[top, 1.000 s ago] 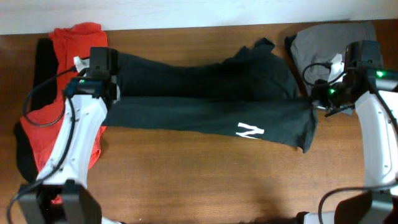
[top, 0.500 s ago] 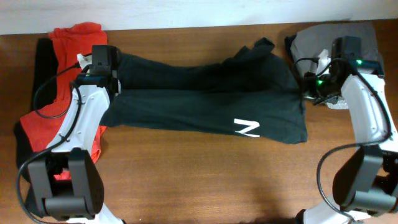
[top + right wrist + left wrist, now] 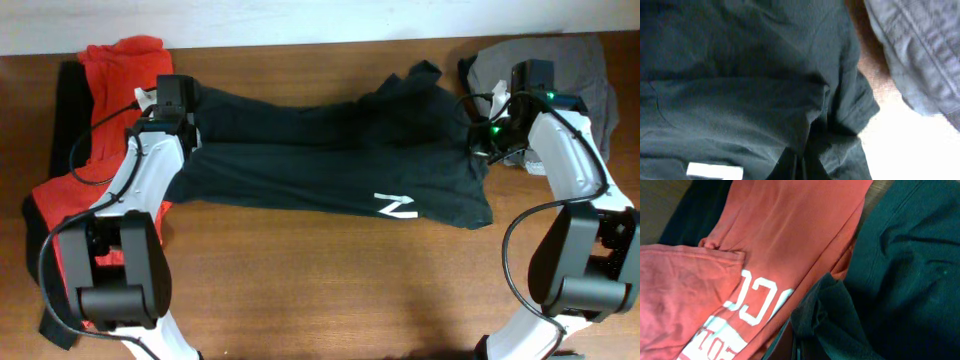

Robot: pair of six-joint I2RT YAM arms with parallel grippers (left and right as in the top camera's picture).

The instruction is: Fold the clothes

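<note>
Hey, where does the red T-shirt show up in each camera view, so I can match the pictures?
Overhead: the red T-shirt lies at the far left of the picture.
Left wrist: it fills the left and middle, with white lettering at the lower left.
Right wrist: not in it.
Shared landmark: the dark T-shirt spans the overhead's middle, the left wrist's right side and most of the right wrist view.

Dark T-shirt (image 3: 330, 150) lettering (image 3: 397, 208) mostly under folds
</note>
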